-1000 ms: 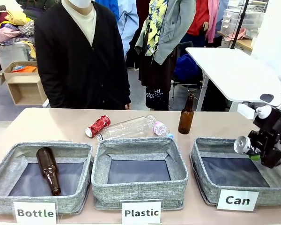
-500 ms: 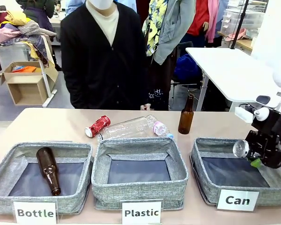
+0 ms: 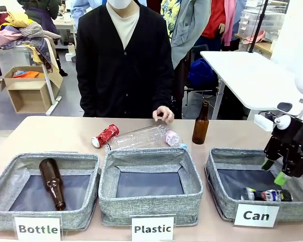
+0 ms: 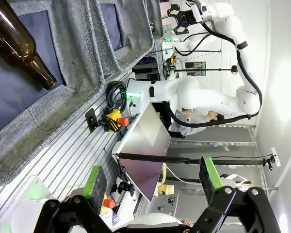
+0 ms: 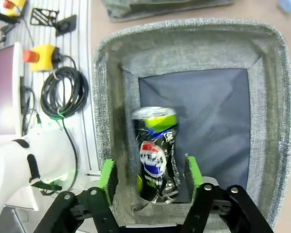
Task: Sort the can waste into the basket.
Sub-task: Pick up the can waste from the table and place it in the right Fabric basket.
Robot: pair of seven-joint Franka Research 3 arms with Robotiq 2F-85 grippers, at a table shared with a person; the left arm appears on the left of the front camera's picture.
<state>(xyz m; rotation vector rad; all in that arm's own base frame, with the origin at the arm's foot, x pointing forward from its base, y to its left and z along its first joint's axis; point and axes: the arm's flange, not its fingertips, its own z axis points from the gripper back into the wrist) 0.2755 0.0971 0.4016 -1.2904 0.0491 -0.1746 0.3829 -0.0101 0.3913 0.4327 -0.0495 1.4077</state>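
The black can [image 3: 266, 194] with blue-white marks lies on its side inside the grey "Can" basket [image 3: 218, 180], near its front wall; the right wrist view looks down on the can [image 5: 156, 152] on the basket's dark lining [image 5: 218, 121]. Above the basket's right side hangs my right gripper [image 3: 274, 171], open and holding nothing, its green pads [image 5: 106, 173] either side of the can below. The crushed red can [image 3: 105, 135] lies on the table behind the middle bin. In the left wrist view my left gripper [image 4: 153, 178] is open and off the table's near side.
A person stands at the far side with a hand [image 3: 163, 113] on a clear plastic bottle [image 3: 141, 137]. A brown bottle [image 3: 200, 123] stands upright behind the Can basket. The "Bottle" bin [image 3: 20, 166] holds another brown bottle [image 3: 52, 182]. The "Plastic" bin [image 3: 150, 157] sits in the middle.
My right gripper opened and let the black can go; it dropped into the Can basket. The person stepped right and put a hand on the plastic bottle.
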